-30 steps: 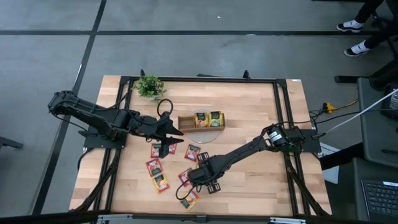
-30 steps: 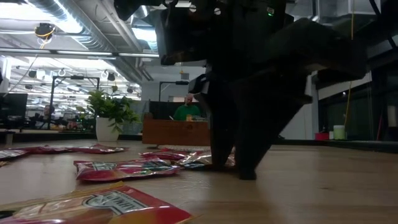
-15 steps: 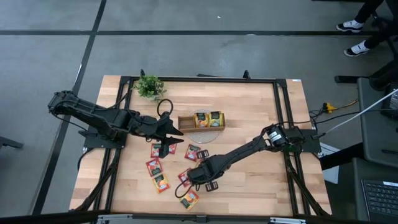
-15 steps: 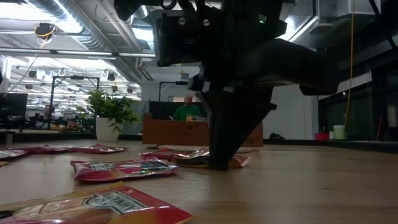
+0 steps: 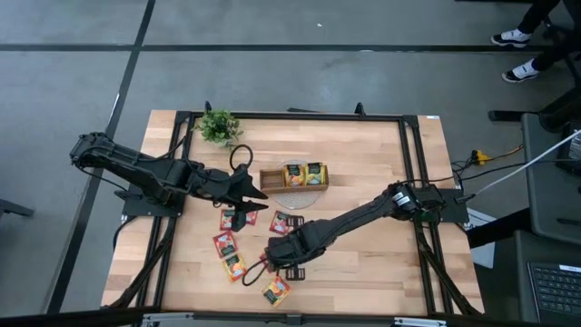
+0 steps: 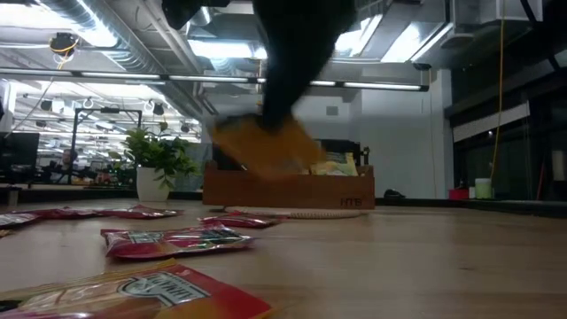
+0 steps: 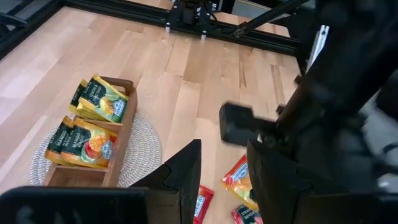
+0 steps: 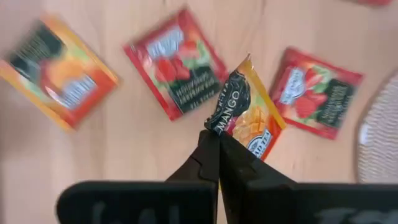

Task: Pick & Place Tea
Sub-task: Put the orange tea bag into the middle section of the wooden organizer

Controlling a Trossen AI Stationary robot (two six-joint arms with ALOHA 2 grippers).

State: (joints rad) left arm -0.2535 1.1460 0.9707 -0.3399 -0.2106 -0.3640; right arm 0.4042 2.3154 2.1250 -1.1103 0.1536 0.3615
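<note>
We see right gripper (image 8: pixel 219 149) clamped on an orange mango sachet (image 8: pixel 249 118), lifted above the counter (image 5: pixel 363 263) | left gripper (image 7: pixel 224 180) part-open, empty, beside the tray (image 5: pixel 292 175)

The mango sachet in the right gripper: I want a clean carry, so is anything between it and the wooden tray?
Nothing visible blocks the way. The right gripper holds the mango sachet above the table; only flat red sachets lie between it and the wooden tray. The left gripper hovers beside the tray's end.

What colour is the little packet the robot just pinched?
Orange sachet with a dark label, clearest in the right wrist view.
</note>
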